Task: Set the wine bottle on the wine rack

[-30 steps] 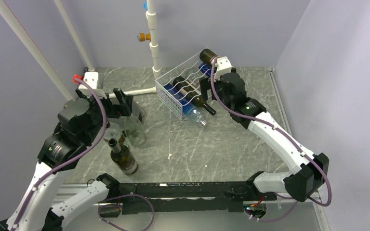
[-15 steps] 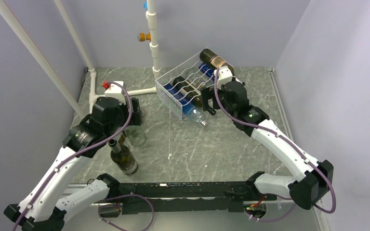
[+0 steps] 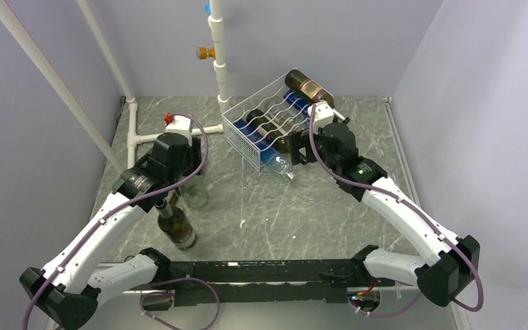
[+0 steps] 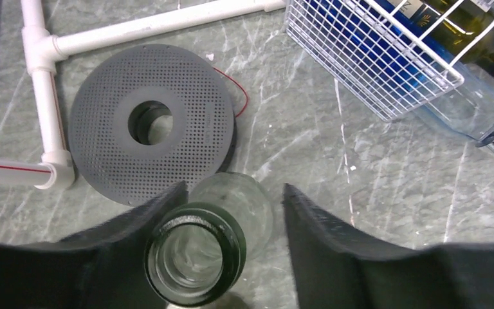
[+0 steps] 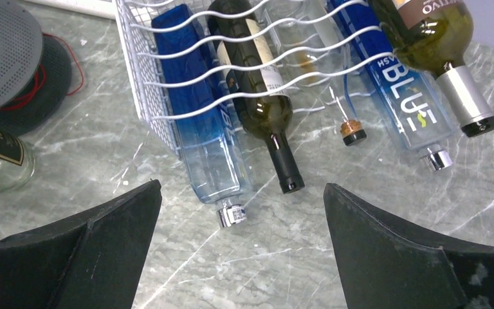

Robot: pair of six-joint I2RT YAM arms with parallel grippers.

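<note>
Pose: left gripper (image 4: 233, 193) straddles wine bottle (image 4: 195, 261) neck | grip unclear

White arms (image 3: 93, 234), black joints (image 3: 141, 182), purple cables (image 3: 312, 130)

— What does the desk (image 3: 282, 213) carry?
— It's a grey-green marbled top. At the back stands the white wine rack (image 3: 247, 137), set askew. Left of it a dark perforated spool (image 4: 151, 122) lies flat, just beside a white pipe frame (image 4: 45, 109).
— And nearer the front?
— A dark wine bottle (image 3: 177, 225) stands upright at the left, with a clear glass vessel (image 4: 247, 206) just behind it.
</note>
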